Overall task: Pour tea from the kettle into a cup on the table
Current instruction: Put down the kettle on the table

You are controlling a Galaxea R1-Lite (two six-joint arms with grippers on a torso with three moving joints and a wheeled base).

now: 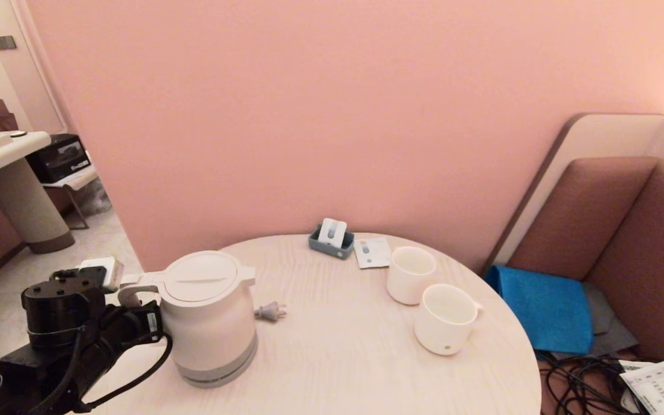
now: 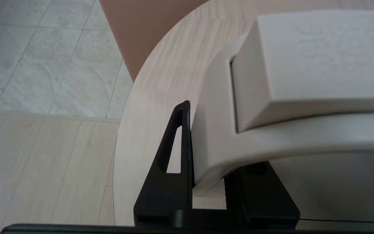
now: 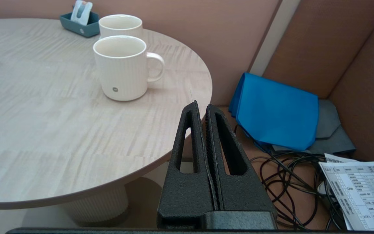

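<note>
left gripper [image 2: 206, 156] jaws clamped on kettle [image 1: 208, 317] handle; right gripper [image 3: 204, 110] jaws together.

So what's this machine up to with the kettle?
The robot's left gripper is clamped on the handle of the white kettle, which stands upright near the table's left edge. Nothing is being poured yet. The ribbed cup waits empty on the right, beside a second plain cup. The right gripper is shut and idle, off the table's edge.
</note>
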